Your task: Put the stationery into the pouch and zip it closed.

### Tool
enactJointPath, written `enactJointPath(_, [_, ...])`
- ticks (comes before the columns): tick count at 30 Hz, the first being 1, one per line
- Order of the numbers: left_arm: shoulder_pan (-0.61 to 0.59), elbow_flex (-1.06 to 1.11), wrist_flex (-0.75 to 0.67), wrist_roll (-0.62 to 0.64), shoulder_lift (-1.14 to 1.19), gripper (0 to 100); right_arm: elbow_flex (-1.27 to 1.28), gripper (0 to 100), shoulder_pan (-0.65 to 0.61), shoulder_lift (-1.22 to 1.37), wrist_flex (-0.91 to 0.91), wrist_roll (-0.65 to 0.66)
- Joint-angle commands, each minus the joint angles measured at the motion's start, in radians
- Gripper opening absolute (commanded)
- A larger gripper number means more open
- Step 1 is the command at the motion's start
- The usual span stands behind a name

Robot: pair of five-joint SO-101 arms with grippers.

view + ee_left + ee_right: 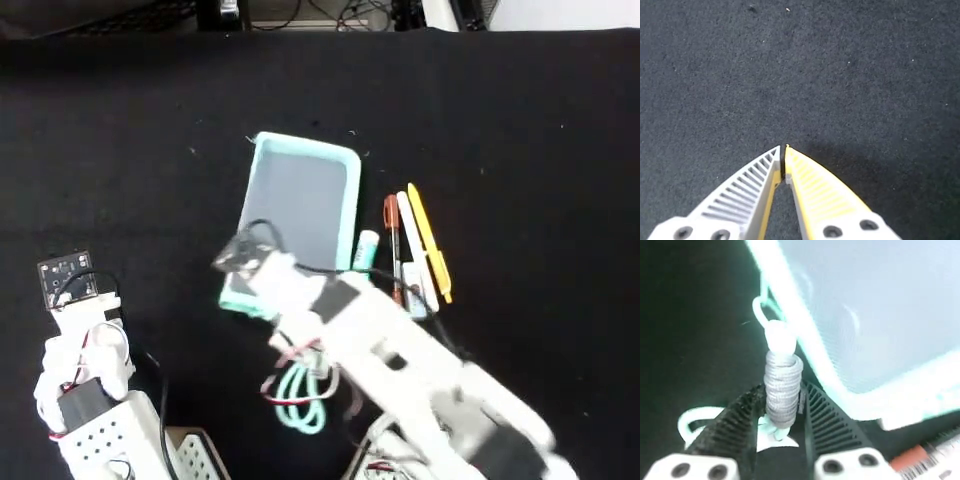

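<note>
- The pouch (300, 200), teal-edged with a pale grey face, lay flat near the middle of the black counter (520, 120).
- The right pincer (240, 258) sat at the pouch's 7 o'clock corner, its arm coming in from about 5 o'clock.
- In the right wrist view the right pincer (782, 389) was narrowed onto a grey wrapped pull (783, 385). One black finger (747, 412) pressed each side of it.
- A small teal loop (760, 310) joined the pull to the pouch's (875, 305) edge, so the pouch lay just beyond the fingertips.
- The stationery lay outside the pouch, at its 3 to 4 o'clock. A teal-capped stick (366, 250) lay just beside the edge. Next to it were a brown marker (392, 245), a white pen (412, 250) and a yellow pen (428, 240), side by side.
- A teal cord (300, 405) lay coiled at the pouch's 6 o'clock, partly under the right arm.
- The left pincer (783, 149) had its tips together with nothing between them, over bare counter.
- The left arm (85, 380) stood at about 8 o'clock from the pouch, well apart from it.
</note>
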Motion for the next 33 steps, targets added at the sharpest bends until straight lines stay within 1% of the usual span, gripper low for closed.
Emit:
enactJointPath(1, [0.005,0.016,-0.009,-0.005,0.002,3,0.074,3.0,0.078,-0.222,-0.02,0.009])
enactJointPath(4, [0.005,0.016,-0.009,-0.005,0.002,3,0.139,11.9,0.08,-0.283,0.026,0.009])
enactJointPath(6, [0.005,0.016,-0.009,-0.005,0.002,3,0.177,18.8,0.08,-0.286,0.012,0.011])
enactJointPath(9, [0.005,0.016,-0.009,-0.005,0.002,3,0.214,24.0,0.06,-0.286,-0.009,0.011])
enactJointPath(17, [0.005,0.016,-0.009,-0.005,0.002,3,0.182,24.8,-0.103,-0.286,-0.003,0.002])
enactJointPath(21, [0.005,0.016,-0.009,-0.005,0.002,3,0.134,24.8,-0.118,-0.286,-0.003,-0.006])
enactJointPath(24, [0.005,0.016,-0.009,-0.005,0.002,3,0.099,24.8,-0.12,-0.285,-0.005,-0.043])
enactJointPath(28, [0.005,0.016,-0.009,-0.005,0.002,3,0.082,24.8,-0.164,-0.274,-0.009,-0.046])
enactJointPath(33, [0.005,0.016,-0.009,-0.005,0.002,3,0.062,24.8,-0.176,-0.131,-0.061,-0.04])
